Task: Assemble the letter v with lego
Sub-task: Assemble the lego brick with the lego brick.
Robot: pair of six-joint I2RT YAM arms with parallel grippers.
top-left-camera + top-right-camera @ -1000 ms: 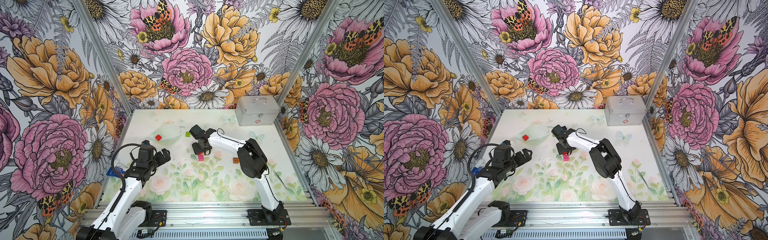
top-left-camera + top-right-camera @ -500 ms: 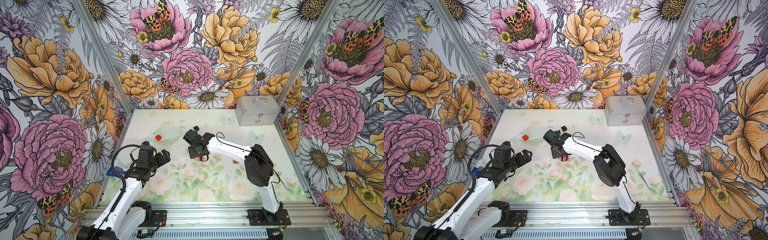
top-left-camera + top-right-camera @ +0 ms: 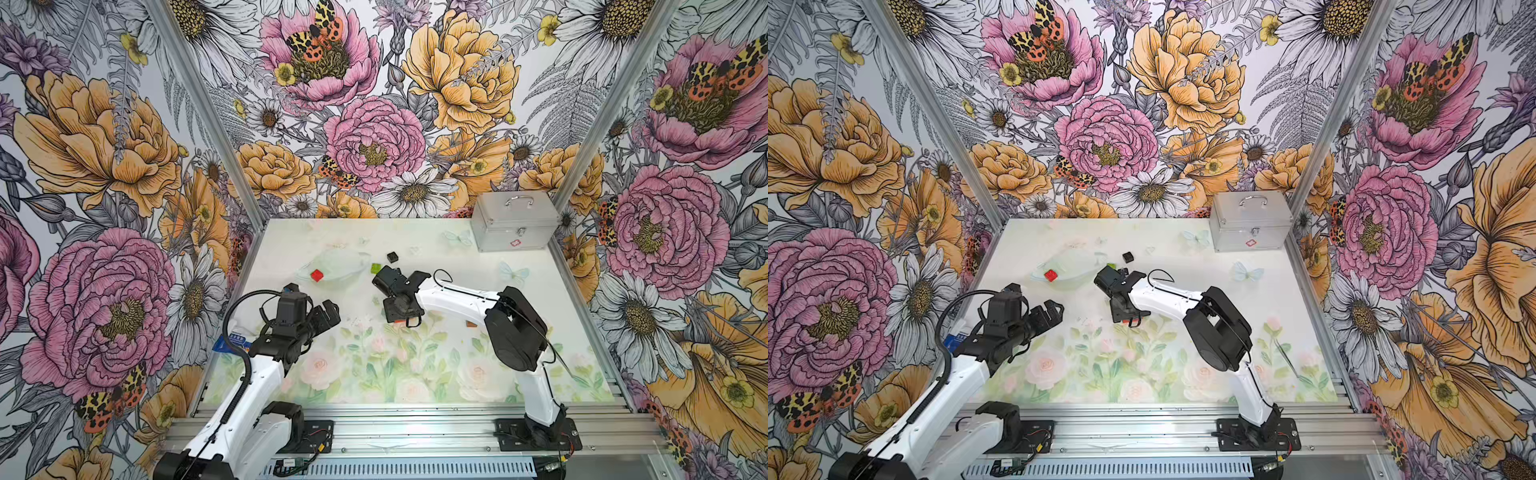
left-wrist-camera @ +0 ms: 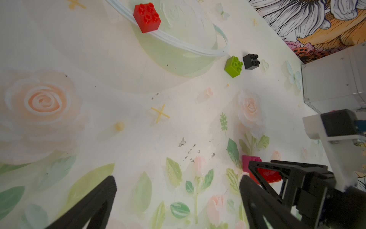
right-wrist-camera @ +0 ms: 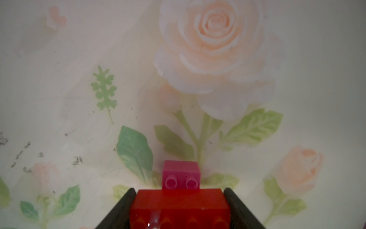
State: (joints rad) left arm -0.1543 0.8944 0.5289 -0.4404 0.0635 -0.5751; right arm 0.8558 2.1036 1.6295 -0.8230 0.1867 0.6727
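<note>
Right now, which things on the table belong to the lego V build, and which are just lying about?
For the job:
- long red brick, held in the right gripper
- pink brick
- square red brick
- lime-green brick
- black brick
- orange-brown brick

Lying about:
- silver case
- blue object

Top views are showing bright, even light, table point(image 3: 299, 241) glaring pale; right wrist view is running dim, soft-focused.
</note>
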